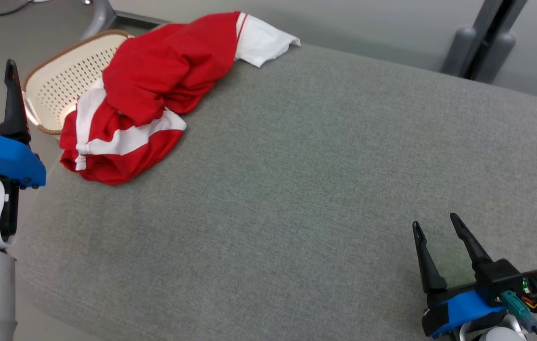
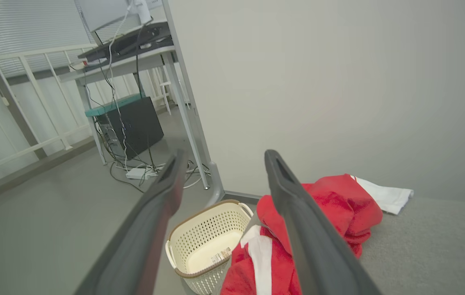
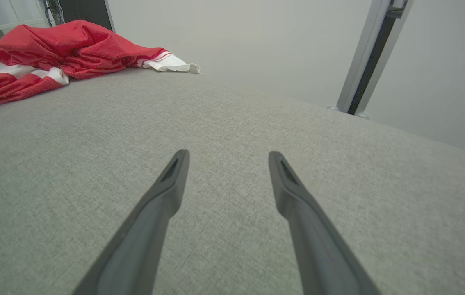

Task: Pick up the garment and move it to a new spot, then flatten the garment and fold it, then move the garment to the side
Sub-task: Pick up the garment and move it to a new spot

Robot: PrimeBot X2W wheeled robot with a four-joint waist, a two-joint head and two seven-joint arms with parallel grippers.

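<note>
Garment [image 1: 145, 94] untouched, I held both claws parted and empty: my left gripper [image 2: 224, 157] just off the pad [image 1: 297, 166], pointed toward the heap, likely to take it first; my right gripper [image 3: 226, 157] low over bare grey weave, well apart. The soft red-and-white cloth lay bunched at the pad's far-left corner, drooping beside a perforated cream basket [image 1: 55, 80].
</note>
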